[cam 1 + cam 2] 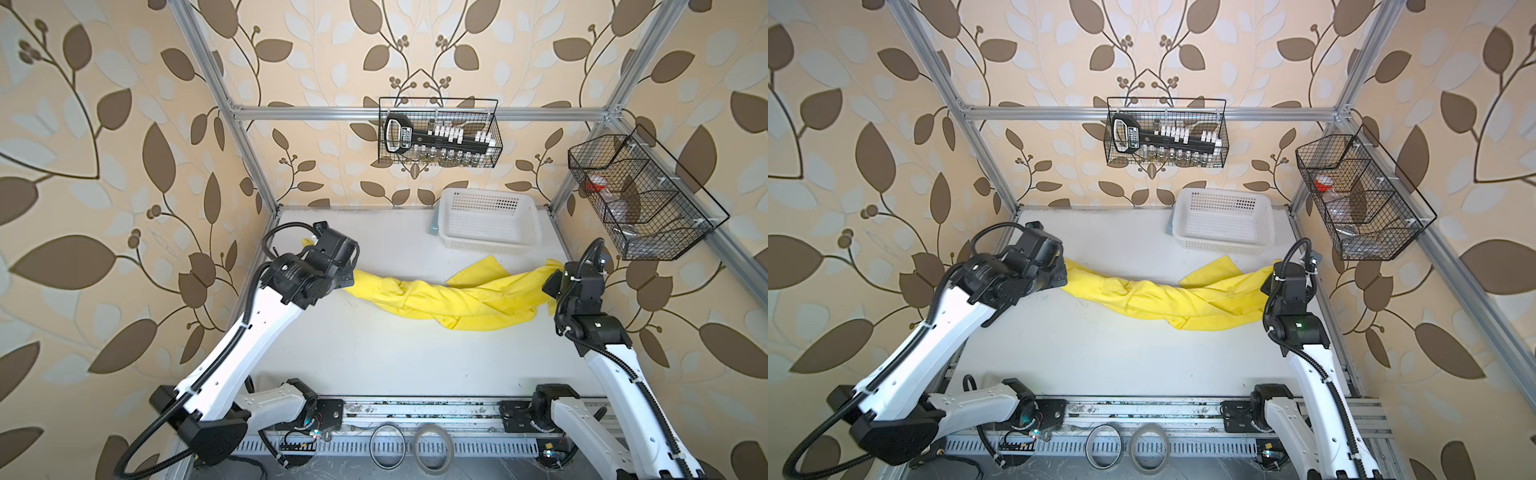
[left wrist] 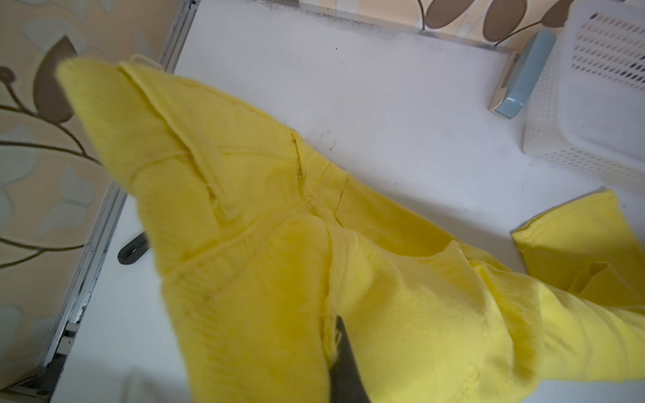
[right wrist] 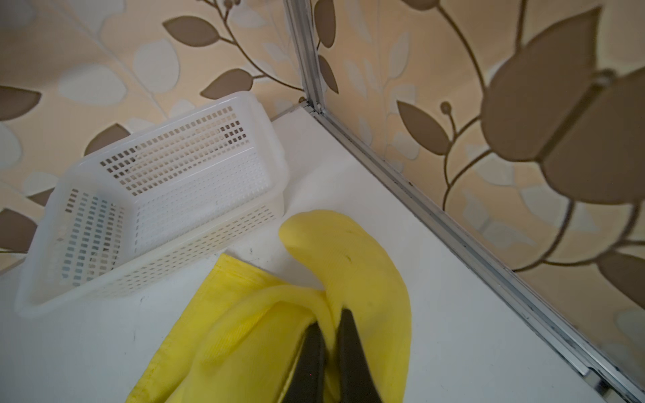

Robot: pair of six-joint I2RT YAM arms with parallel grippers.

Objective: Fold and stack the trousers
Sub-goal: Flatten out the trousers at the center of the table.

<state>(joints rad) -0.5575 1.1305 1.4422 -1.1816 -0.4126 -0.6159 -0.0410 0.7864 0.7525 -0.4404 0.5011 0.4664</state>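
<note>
- Here, a bright yellow pair of trousers [image 1: 449, 297] is lying twisted and crumpled across the middle of a white table [image 1: 374, 357], sagging from one side to the other in both top views.
- The left gripper [image 2: 340, 349] is pinching the waistband end, jaws closed on the cloth and holding it up off the surface. Only one dark finger is showing in the left wrist view.
- The right gripper [image 3: 330, 321] is pinching the opposite end, its two dark fingers [image 3: 352, 349] squeezing a fold of yellow cloth between them.
- One leg hem is lying flat on the table just beside a white perforated basket [image 1: 486, 245], which is sitting at the back, nearer the right arm.
- A small pale blue object [image 2: 523, 83] is standing against the basket's side.
- Silver metal framing [image 1: 415, 111] is bordering the table, and beige wallpaper [image 1: 104, 166] with brown leaves is covering the walls.
- A black wire basket [image 1: 440, 162] is hanging on the back rail, and a second wire basket [image 1: 640, 232] on the side rail.
</note>
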